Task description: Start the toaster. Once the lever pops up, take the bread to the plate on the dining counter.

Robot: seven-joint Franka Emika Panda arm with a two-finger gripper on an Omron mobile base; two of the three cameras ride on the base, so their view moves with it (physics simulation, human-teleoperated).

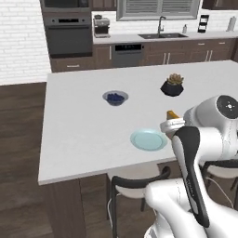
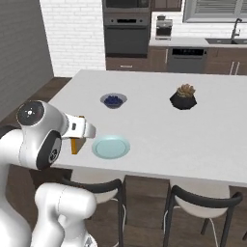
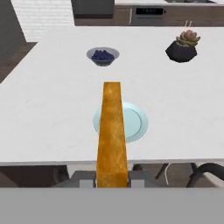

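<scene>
The gripper (image 3: 112,180), shut on the bread (image 3: 112,131), needed to reach farther over the plate (image 3: 135,122) before lowering gently.

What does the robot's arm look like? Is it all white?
Mostly white. The arm is made of fat, rounded, glossy white pieces joined by dark grey-black parts. One joint has a round dark cap with small pale marks on it. A long black strip runs down one white segment. The gripper has small grey finger tips. No loose cables can be seen.
</scene>
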